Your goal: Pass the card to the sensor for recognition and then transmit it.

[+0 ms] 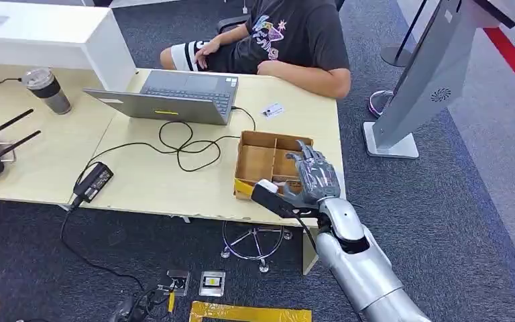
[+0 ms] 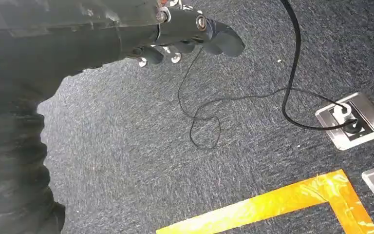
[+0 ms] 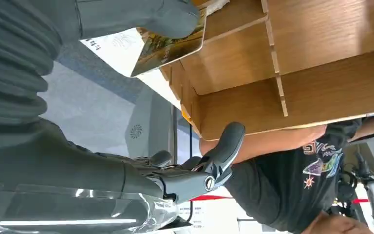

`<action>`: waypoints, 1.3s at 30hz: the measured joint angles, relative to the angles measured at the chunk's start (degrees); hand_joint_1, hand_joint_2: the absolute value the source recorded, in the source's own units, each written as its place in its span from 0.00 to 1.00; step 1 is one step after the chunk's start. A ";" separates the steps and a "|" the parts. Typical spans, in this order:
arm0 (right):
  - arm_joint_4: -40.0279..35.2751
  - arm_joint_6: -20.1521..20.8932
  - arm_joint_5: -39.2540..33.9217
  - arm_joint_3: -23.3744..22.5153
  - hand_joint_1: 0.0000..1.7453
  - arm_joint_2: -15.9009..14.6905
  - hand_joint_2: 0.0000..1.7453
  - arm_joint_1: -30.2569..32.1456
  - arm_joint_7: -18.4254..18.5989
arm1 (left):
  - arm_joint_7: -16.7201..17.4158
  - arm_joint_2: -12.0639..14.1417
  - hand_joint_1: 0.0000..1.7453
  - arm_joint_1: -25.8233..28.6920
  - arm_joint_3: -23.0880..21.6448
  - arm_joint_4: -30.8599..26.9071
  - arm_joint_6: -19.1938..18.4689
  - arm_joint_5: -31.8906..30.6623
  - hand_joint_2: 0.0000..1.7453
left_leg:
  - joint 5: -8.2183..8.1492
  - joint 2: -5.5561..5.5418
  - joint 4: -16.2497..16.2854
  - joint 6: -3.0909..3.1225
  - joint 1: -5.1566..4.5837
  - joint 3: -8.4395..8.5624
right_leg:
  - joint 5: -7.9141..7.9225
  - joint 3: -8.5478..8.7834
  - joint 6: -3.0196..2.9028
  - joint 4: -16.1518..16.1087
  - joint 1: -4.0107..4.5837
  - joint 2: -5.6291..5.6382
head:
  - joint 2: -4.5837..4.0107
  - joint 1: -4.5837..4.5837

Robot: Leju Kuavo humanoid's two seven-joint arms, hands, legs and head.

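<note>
1. R hand (image 1: pixel 313 176) sits over the near-right part of the cardboard box (image 1: pixel 261 136), at the table's (image 1: pixel 141 181) front edge. Palm faces down, fingers point toward the person (image 1: pixel 295 40) seated across.
2. The card (image 3: pixel 168 46) is right at that hand: in the R wrist view the thumb (image 3: pixel 146 14) lies flat on its printed face, by the box's near wall. It's tilted, with one corner poking toward a compartment.
3. The key relation is thumb on top of the card, with the other fingers (image 3: pixel 224 146) spread well apart from it. I can't tell if anything backs the card from below, so can't say if it's clamped or just touched.
4. Card's long axis: can't tell, too little of it is visible.
5. L hand (image 2: pixel 190 34) hangs over the carpet with fingers curled in and nothing in them. It's well away from the table, so the R arm is the only candidate.
6. The box has dividers, and the compartments seen in the R wrist view are bare wood.
7. Can't tell which item is the sensor. My read is that a firm pinch is needed before lifting the card out.
</note>
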 joint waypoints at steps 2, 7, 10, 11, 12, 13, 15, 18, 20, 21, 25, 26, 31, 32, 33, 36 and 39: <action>0.02 0.00 0.04 0.00 0.38 0.00 1.00 -0.03 0.00 | 0.00 0.02 0.00 0.01 0.00 0.00 0.00 0.00 1.00 | 0.00 0.00 0.00 0.00 0.00 0.00 | 0.00 0.00 0.00 0.00 0.00 0.00 | -0.02 -0.02; 0.35 0.09 0.04 0.00 0.42 0.00 1.00 -0.20 0.00 | 0.00 0.02 0.00 0.00 0.00 0.00 -0.02 -0.04 1.00 | 0.00 0.00 0.00 0.00 0.00 0.00 | 0.00 0.00 0.00 0.00 0.00 0.00 | -0.02 0.00; 0.55 0.33 0.04 0.00 0.42 0.00 1.00 -0.22 0.06 | 0.00 0.02 0.00 0.00 0.00 0.00 -0.04 -0.13 1.00 | 0.00 0.00 0.00 0.00 0.00 0.00 | 0.00 0.00 0.00 0.00 0.00 0.01 | -0.02 -0.02; 0.61 0.33 0.07 0.00 0.41 0.00 1.00 -0.24 0.09 | 0.00 0.02 0.00 -0.01 0.00 0.00 -0.07 -0.20 1.00 | 0.00 0.00 0.00 0.00 0.00 0.00 | 0.00 0.00 0.00 0.00 0.00 0.01 | -0.02 0.00; 0.66 0.44 0.09 0.00 0.41 0.00 1.00 -0.24 0.15 | 0.00 0.02 0.00 -0.02 0.00 0.00 -0.09 -0.22 1.00 | 0.00 0.00 0.00 0.00 0.00 0.00 | 0.00 0.00 0.00 0.00 0.00 0.00 | -0.02 0.00; 0.68 0.50 0.13 0.00 0.43 0.00 1.00 -0.24 0.35 | 0.00 0.02 0.00 -0.02 0.00 0.00 -0.11 -0.22 1.00 | 0.00 0.00 0.00 0.00 0.00 0.00 | 0.00 -0.01 0.00 0.00 0.00 0.00 | -0.02 0.00; 0.85 0.68 0.20 0.00 0.43 0.00 1.00 -0.28 0.52 | 0.00 0.02 0.00 -0.03 0.00 0.00 -0.17 -0.24 1.00 | 0.00 0.00 0.00 0.00 0.00 0.00 | 0.00 0.00 0.00 0.00 0.00 0.01 | -0.02 0.00; 0.96 0.74 0.20 0.00 0.45 0.00 1.00 -0.28 0.61 | 0.00 0.02 0.00 -0.05 0.00 0.00 -0.17 -0.24 1.00 | 0.00 0.00 0.00 0.00 0.00 0.00 | 0.00 -0.01 0.00 0.00 0.00 0.01 | 0.00 0.00; 1.01 0.79 0.20 0.00 0.46 -0.02 1.00 -0.28 0.61 | 0.00 0.02 0.00 -0.08 0.00 0.00 -0.17 -0.26 1.00 | 0.00 0.00 0.00 0.00 0.00 0.00 | 0.00 -0.01 0.00 0.00 0.00 0.01 | -0.02 0.00; 1.11 0.81 0.20 0.00 0.46 0.00 1.00 -0.29 0.61 | 0.00 0.02 0.00 -0.09 0.00 0.00 -0.17 -0.26 1.00 | 0.00 0.00 0.00 0.00 0.00 0.00 | 0.00 -0.01 0.00 0.00 0.00 0.01 | -0.02 0.00; 1.73 0.85 0.22 0.04 0.54 -0.02 1.00 -0.34 0.70 | 0.00 0.02 0.00 -0.13 0.00 0.00 -0.17 -0.26 1.00 | 0.00 0.00 0.00 0.00 0.00 -0.01 | 0.00 -0.01 0.00 0.00 0.00 0.01 | 0.00 0.00; 1.88 0.90 0.22 0.09 0.55 -0.02 1.00 -0.42 0.74 | 0.00 0.02 0.00 -0.15 0.00 0.00 -0.17 -0.26 1.00 | 0.00 0.00 0.00 0.00 0.00 0.00 | 0.00 -0.01 0.00 0.00 0.00 0.01 | -0.02 0.00; 2.36 1.01 0.20 0.37 0.56 -0.02 1.00 -0.62 0.87 | 0.00 0.02 0.00 -0.18 0.00 0.00 -0.17 -0.26 1.00 | 0.00 0.00 0.00 0.00 0.00 0.00 | 0.00 -0.01 0.00 0.00 0.00 0.01 | -0.02 0.00; 2.40 1.01 0.22 0.42 0.56 -0.02 1.00 -0.62 0.94 | 0.00 0.02 0.00 -0.18 0.00 0.00 -0.17 -0.26 1.00 | 0.00 0.00 0.00 0.00 0.00 0.00 | 0.00 -0.01 0.00 0.00 0.00 0.01 | -0.02 0.00; 2.45 1.01 0.20 0.50 0.58 -0.02 1.00 -0.63 0.96 | 0.00 0.04 0.00 -0.18 0.00 0.00 -0.17 -0.26 1.00 | 0.00 0.00 0.00 0.00 0.00 0.00 | 0.00 -0.01 0.00 0.00 0.00 0.01 | 0.00 0.00; 2.69 1.05 0.20 0.74 0.61 -0.02 1.00 -0.74 0.94 | 0.00 0.02 0.00 -0.17 0.00 0.00 -0.15 -0.26 1.00 | 0.00 0.00 0.00 0.00 0.00 0.00 | 0.00 -0.01 0.00 0.00 0.00 0.01 | -0.02 0.00; 2.84 1.07 0.20 0.81 0.64 -0.02 1.00 -0.78 0.96 | 0.00 0.04 0.00 -0.17 0.00 0.00 -0.15 -0.26 1.00 | 0.00 0.00 0.00 0.00 0.00 0.00 | 0.00 -0.01 0.00 0.00 0.00 0.01 | -0.02 0.00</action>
